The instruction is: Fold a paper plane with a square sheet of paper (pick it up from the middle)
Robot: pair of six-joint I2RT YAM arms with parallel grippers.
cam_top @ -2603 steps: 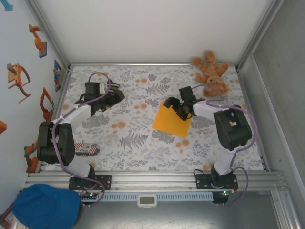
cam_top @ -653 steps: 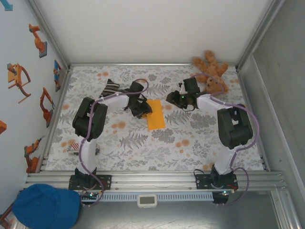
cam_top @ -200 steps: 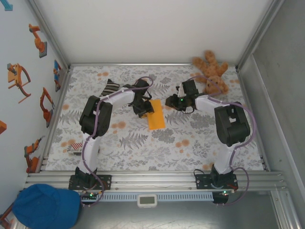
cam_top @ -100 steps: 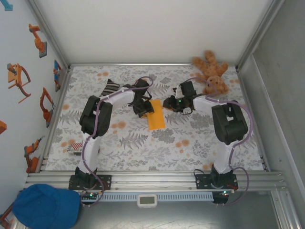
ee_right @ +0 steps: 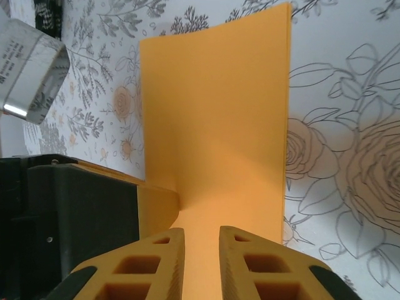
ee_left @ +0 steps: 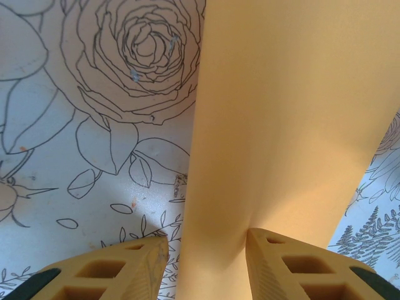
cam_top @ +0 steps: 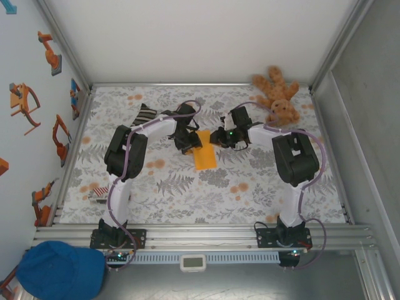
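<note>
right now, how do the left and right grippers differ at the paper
Left gripper: fingers wide apart, orange paper spanning the gap. Right gripper: fingers nearly together at the paper's edge. Left gripper is on the paper's left, right gripper on its right. Both have yellow fingers.

Left arm [cam_top: 157,128] and right arm [cam_top: 265,133]: white links, black joint housings, purple cables [cam_top: 317,152] looped alongside. Fingers [ee_right: 150,262]: tan, rectangular cut-outs, black end sections.

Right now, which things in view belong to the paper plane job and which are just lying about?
Job: folded orange-yellow paper.
Lying about: brown teddy bear, striped sock, blue cap.
</note>
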